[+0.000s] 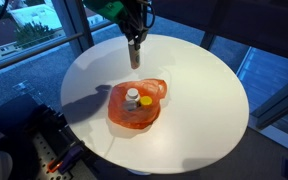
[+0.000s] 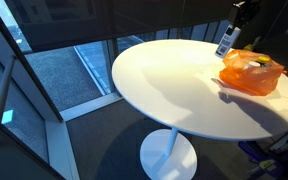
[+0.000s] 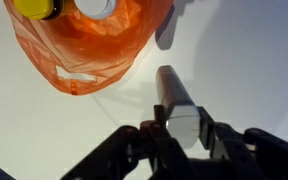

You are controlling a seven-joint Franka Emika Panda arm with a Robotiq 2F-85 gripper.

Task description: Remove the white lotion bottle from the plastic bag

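Note:
My gripper (image 3: 180,126) is shut on a white lotion bottle (image 3: 172,92) and holds it upright above the white round table (image 1: 189,75), beyond the bag. It shows in both exterior views (image 1: 134,52) (image 2: 224,45). The orange plastic bag (image 1: 134,112) lies open on the table and also shows in an exterior view (image 2: 252,74) and the wrist view (image 3: 84,50). Inside the bag are a white-capped item (image 1: 132,96) and a yellow-capped item (image 1: 145,101). The held bottle is outside the bag, apart from it.
The table stands on a single pedestal (image 2: 168,150) by large windows. Dark equipment (image 1: 24,130) sits by the table's edge at the lower left. Bare tabletop surrounds the bag on all sides.

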